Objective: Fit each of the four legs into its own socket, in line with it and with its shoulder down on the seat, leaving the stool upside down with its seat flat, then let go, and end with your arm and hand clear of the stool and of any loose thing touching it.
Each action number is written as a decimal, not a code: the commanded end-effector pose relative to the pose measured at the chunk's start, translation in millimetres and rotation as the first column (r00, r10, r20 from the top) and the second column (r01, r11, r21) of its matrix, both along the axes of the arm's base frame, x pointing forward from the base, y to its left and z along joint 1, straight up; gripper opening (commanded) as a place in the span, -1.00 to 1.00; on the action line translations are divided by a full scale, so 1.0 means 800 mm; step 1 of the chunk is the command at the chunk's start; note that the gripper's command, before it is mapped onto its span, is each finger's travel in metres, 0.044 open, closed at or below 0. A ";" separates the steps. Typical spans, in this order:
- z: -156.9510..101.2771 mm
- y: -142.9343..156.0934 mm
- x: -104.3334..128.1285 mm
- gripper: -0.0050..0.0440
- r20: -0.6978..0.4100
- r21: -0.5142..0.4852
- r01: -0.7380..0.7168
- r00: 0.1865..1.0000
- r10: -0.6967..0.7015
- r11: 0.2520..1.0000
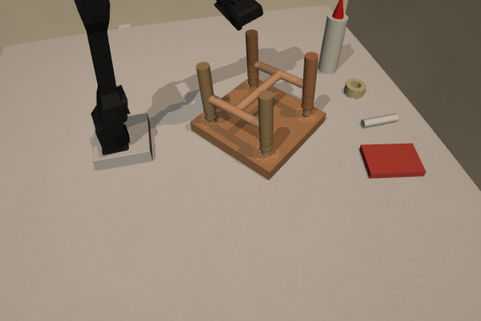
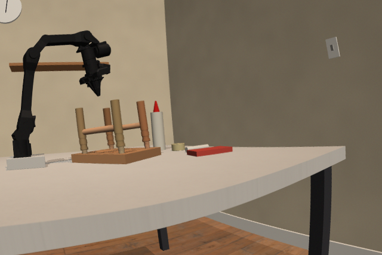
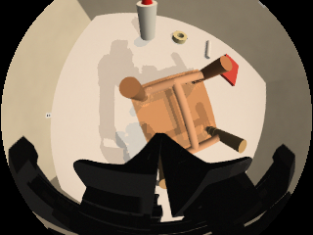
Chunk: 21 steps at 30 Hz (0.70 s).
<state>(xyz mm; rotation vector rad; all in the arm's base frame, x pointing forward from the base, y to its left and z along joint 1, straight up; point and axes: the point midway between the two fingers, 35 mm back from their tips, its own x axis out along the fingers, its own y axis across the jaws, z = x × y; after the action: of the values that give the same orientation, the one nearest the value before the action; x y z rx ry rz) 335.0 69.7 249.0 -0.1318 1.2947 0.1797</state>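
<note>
Watching through my cameras, I had the gripper (image 1: 239, 25) (image 2: 98, 94) (image 3: 159, 136) fully shut, its fingertips together with nothing between them. In the top view it hung toward twelve o'clock, above the stool and apart from it.

The stool lay upside down, its seat (image 1: 287, 132) (image 2: 101, 158) (image 3: 154, 117) flat on the table (image 1: 217, 240) (image 2: 200, 181) (image 3: 80, 64). Going by the top view's clock, I saw the nine o'clock leg (image 1: 205, 88) (image 2: 80, 127), the twelve o'clock leg (image 1: 252, 53) (image 2: 107, 122) (image 3: 131, 88), the three o'clock leg (image 1: 310, 80) (image 2: 142, 120) (image 3: 217, 69) and the six o'clock leg (image 1: 266, 121) (image 2: 116, 122) (image 3: 232, 140) all standing at their corners. A narrow pin showed under each shoulder in the exterior view, so the shoulders stood above the seat. The near rail (image 1: 233, 110) (image 2: 96, 129), far rail (image 1: 288, 77) and crossbar (image 1: 264, 86) (image 3: 185, 114) ran between the legs.

My arm's base plate (image 1: 143, 127) (image 2: 37, 162) sat at nine o'clock from the stool. Between one and two stood a white cylinder (image 1: 332, 45) (image 2: 157, 130) (image 3: 147, 23) with a red cone on top; a ring (image 1: 354, 93) lay near two, a white rod (image 1: 379, 120) at three, and a red block (image 1: 392, 160) (image 2: 209, 150) between three and four.
</note>
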 end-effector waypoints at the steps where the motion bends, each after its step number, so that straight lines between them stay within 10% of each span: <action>1: -0.004 0.031 0.036 -0.80 -0.010 0.000 -0.049 0.999 0.049 0.999; 21: -0.043 0.062 0.066 -0.80 -0.016 -0.002 -0.094 0.995 0.094 0.996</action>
<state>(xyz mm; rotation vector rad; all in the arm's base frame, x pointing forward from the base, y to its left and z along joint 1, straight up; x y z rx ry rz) 391.0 119.8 219.3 -0.1950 1.3105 0.2568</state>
